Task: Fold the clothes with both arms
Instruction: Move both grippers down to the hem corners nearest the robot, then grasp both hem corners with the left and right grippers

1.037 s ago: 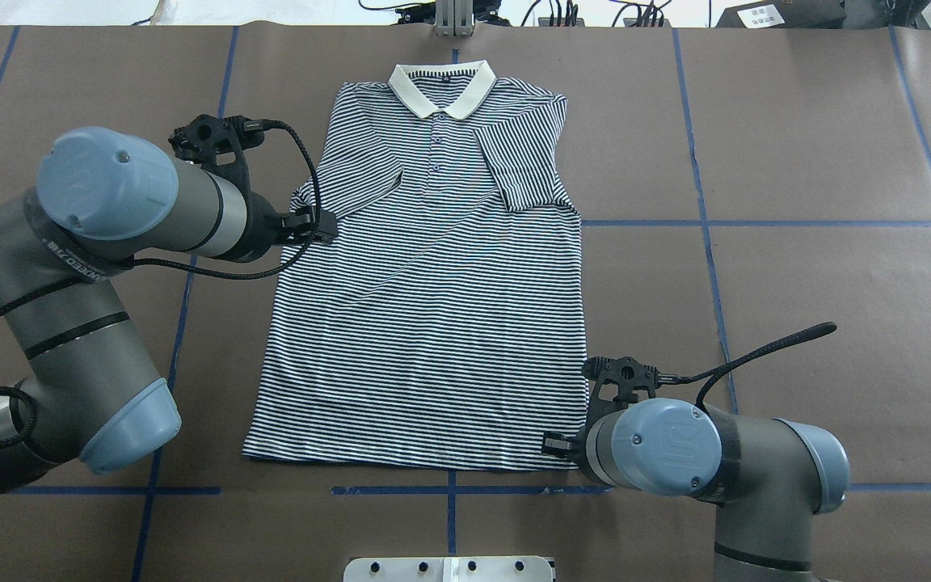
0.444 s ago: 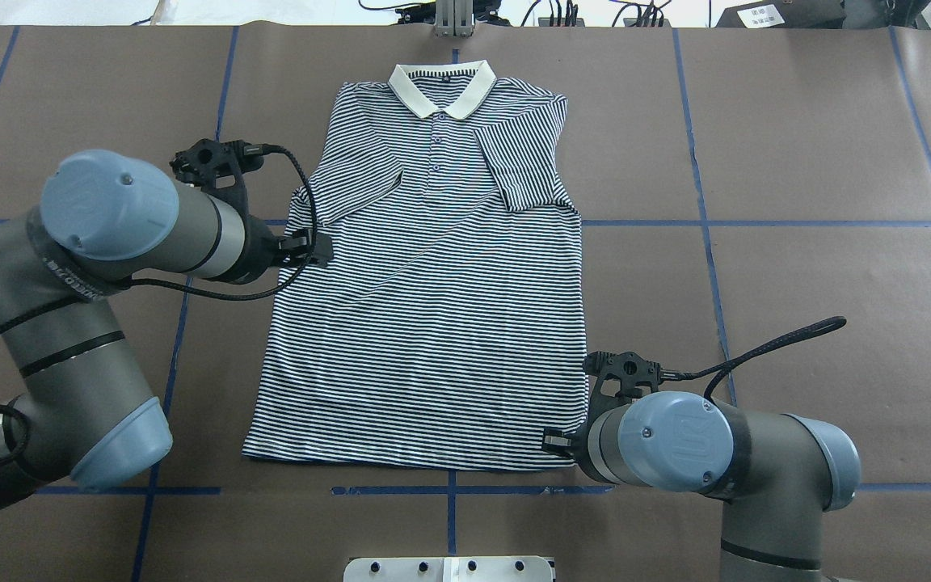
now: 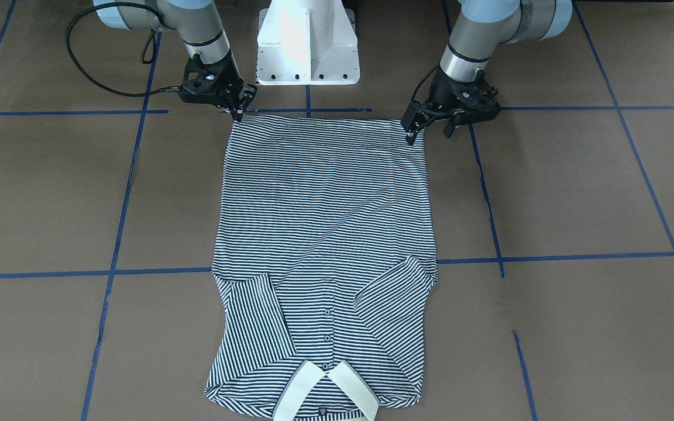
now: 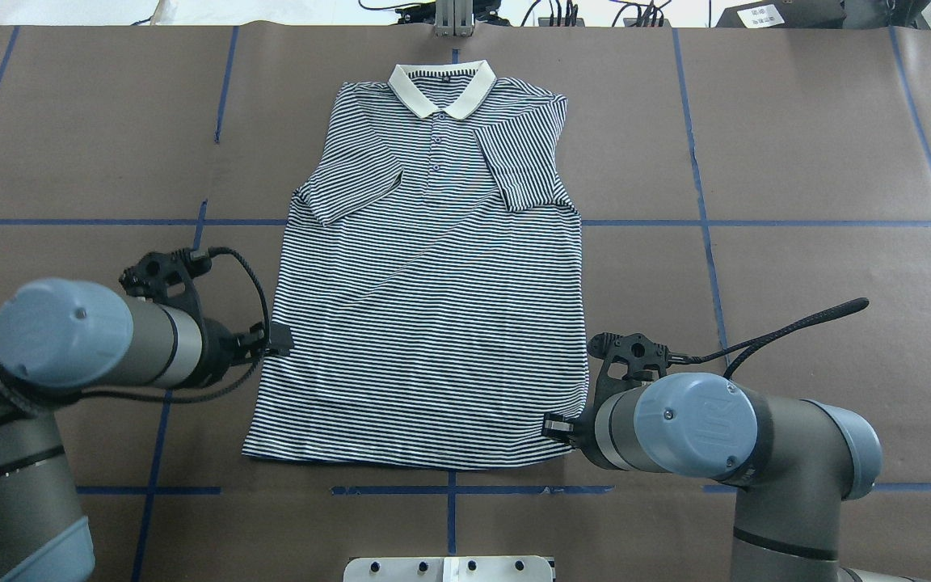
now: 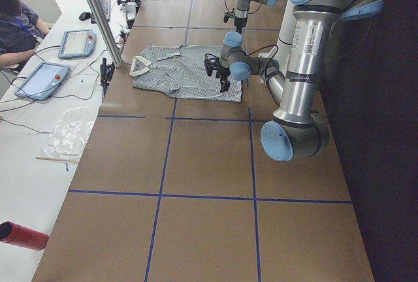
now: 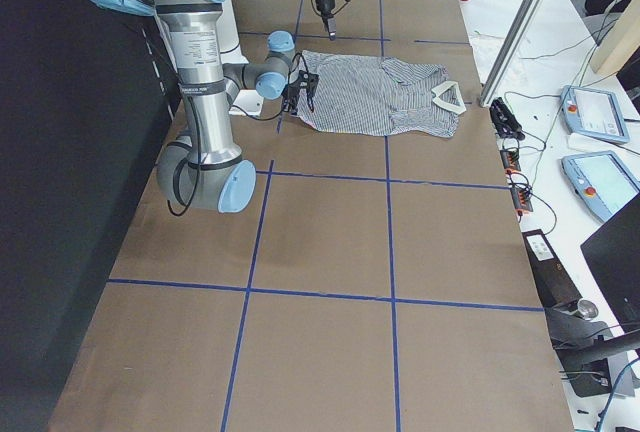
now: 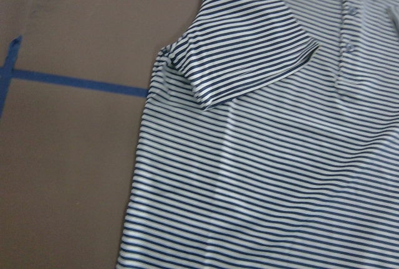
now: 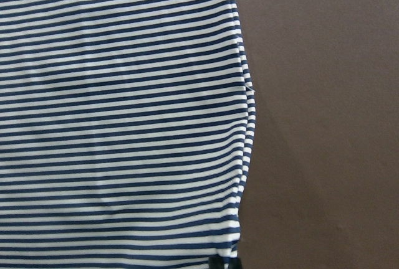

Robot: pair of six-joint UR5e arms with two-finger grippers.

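The polo shirt (image 4: 425,323) lies flat on the table (image 4: 756,162); at its near hem the right gripper (image 3: 237,112) touches the right corner, grip impossible to tell; the left gripper (image 3: 429,135) hovers parted by the left corner; uneven pinches could skew the fold; farther, folded-in sleeves (image 4: 352,190) may flop open.

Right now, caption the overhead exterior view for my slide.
Striped polo shirt lies flat, sleeves folded in; left gripper at its side edge, right gripper at its hem corner.

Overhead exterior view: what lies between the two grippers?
In the overhead view, only the lower part of the polo shirt lies between the left gripper, at its side edge, and the right gripper, at its hem corner.
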